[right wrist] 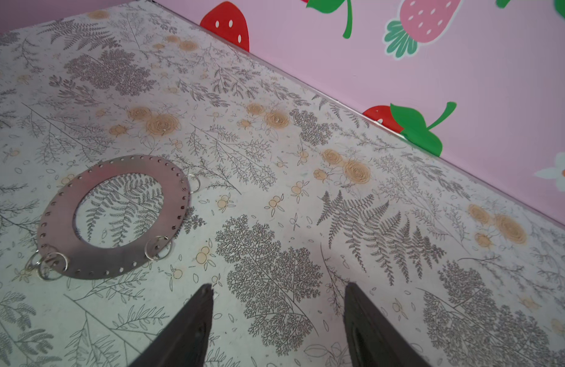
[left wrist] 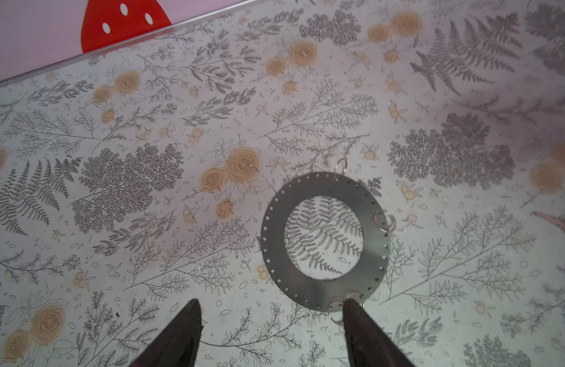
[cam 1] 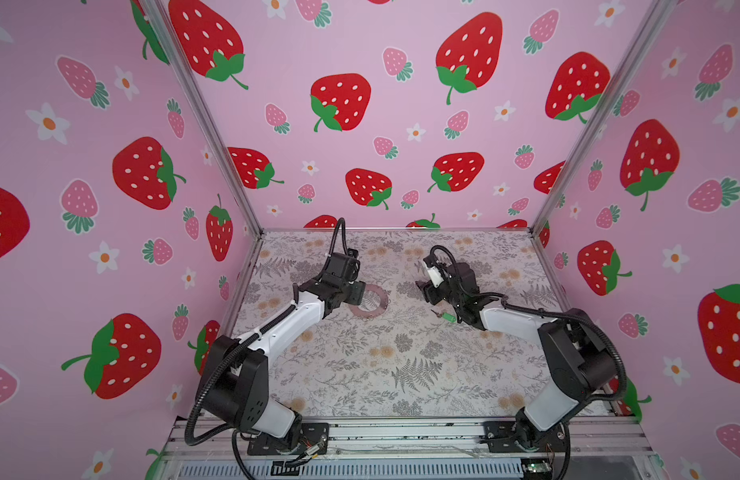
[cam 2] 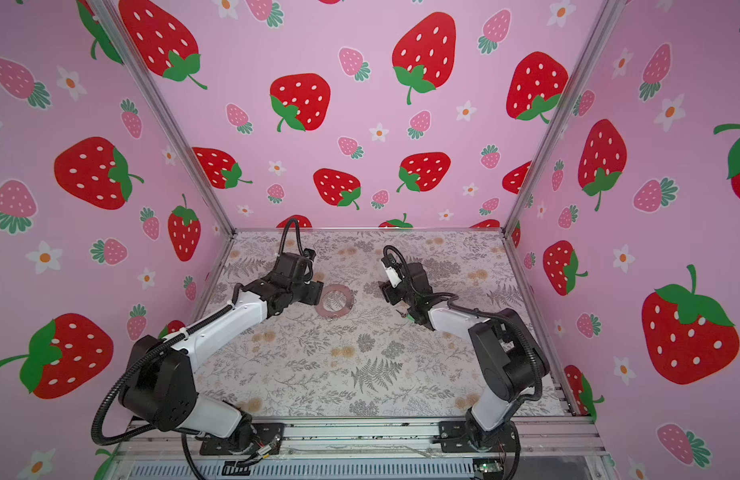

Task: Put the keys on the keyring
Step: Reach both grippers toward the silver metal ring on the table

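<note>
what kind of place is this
Probably a robot test booth: two arms bolted to a metal rail, strawberry-print walls boxing in a floral table holding a keyring and key.

A printed sheet [cam 1: 401,374] with grey ferns, leafy sprigs and tan roses is covering the table. Pink walls [cam 1: 360,50] patterned with red and pink strawberries and white flowers are enclosing it on three sides. Bare metal posts [cam 1: 202,116] are running up the back corners, and a slotted metal rail [cam 1: 401,436] is lying along the front edge.
</note>
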